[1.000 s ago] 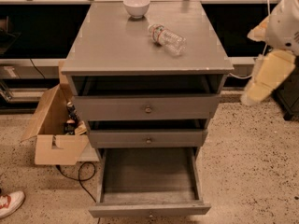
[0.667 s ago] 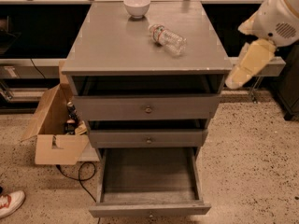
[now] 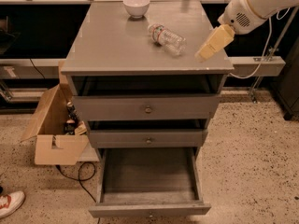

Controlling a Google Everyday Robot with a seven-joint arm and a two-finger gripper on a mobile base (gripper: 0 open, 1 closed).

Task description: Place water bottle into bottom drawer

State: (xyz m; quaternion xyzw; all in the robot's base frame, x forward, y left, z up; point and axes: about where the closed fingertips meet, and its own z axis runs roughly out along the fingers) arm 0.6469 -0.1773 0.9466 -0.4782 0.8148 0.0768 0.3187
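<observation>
The water bottle is clear and ribbed, with a white label marked red and green. It lies on its side on the grey cabinet top, right of centre. My gripper is a cream-coloured tip on a white arm. It hovers over the top's right edge, a short way right of the bottle and apart from it. The bottom drawer is pulled out and its flat grey floor is bare.
A white bowl stands at the back of the cabinet top. The two upper drawers are slightly open. An open cardboard box with bottles sits on the floor at the left, with a black cable beside it. A shoe shows at the bottom left.
My arm has swung in from the right and lowered. The gripper is now over the cabinet top's right edge, closer to the bottle. The bottle and the drawers have not moved.
</observation>
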